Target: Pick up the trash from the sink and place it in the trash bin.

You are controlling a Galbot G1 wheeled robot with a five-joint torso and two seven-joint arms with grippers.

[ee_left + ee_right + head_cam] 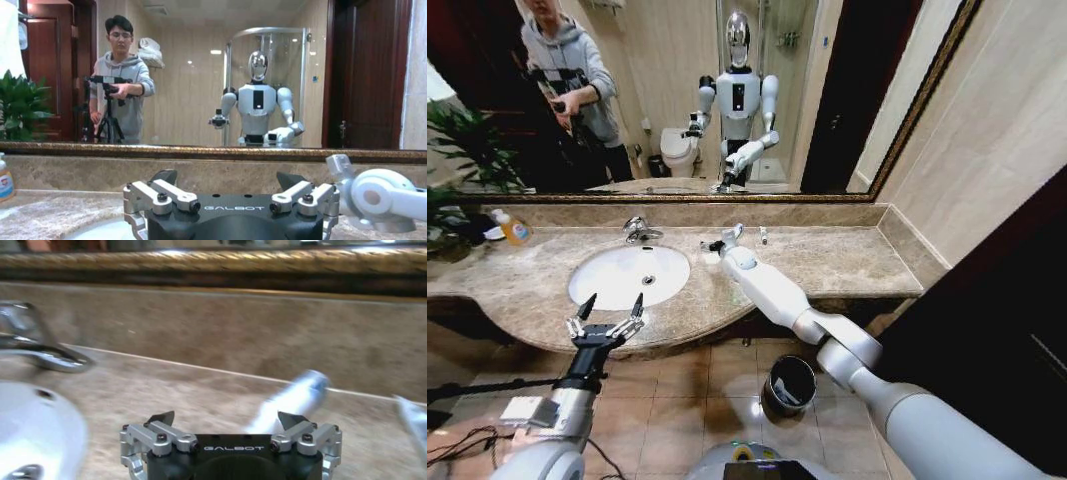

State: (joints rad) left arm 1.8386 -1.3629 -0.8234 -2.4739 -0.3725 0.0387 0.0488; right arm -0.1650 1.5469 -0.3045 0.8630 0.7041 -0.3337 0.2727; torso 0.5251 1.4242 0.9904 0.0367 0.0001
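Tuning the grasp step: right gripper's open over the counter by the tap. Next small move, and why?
Probably ease the right gripper forward and down onto the white tube, then close. The right wrist view shows its fingers spread with the tube lying on the marble counter just ahead, between them but not yet gripped. The left gripper waits open at the sink's front edge.

White oval sink (627,276) set into the beige marble counter, chrome tap (638,229) at its 12 o'clock, round drain hole (649,280) just right of centre. I can't make out any items inside the basin.

White toiletry tube (290,399) with a bluish end lies flat on the marble, at 3 o'clock from the tap, tilted diagonally. A second small white tube (763,235) lies farther toward 3 o'clock near the backsplash.

Trash bin (788,384): dark round cylinder, shiny metal rim, upright on the tiled floor at 5 o'clock from the sink, something pale inside.
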